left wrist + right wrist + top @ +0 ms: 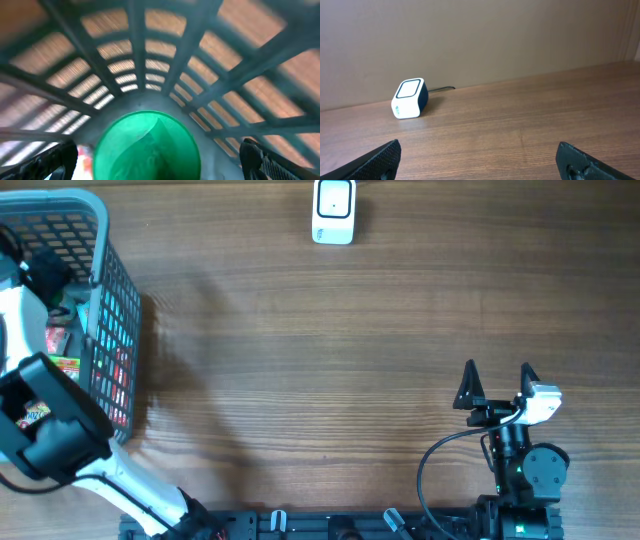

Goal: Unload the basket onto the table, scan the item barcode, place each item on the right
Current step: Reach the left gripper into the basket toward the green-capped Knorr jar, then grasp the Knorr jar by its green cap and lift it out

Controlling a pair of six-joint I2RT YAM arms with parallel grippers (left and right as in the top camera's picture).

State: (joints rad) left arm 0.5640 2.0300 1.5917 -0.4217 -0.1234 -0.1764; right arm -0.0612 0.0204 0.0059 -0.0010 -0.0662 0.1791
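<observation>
Overhead view: even, diffuse light falls on the wooden table [350, 350], and focus is sharp across the frame. A broad, soft shadow lies just right of the grey basket [115, 330] at the left edge. The white barcode scanner [333, 210] at top centre is bright, nearly washed out. Left wrist view: very close and heavily blurred. The lattice walls [165, 60] smear and bow outward toward the edges, backlit through their openings, and the green round object [147, 147] at lower centre is soft. Right wrist view: warm, even light, sharp at mid-frame on the scanner [410, 98]. The dark fingertips [380, 162] in the lower corners are out of focus.
</observation>
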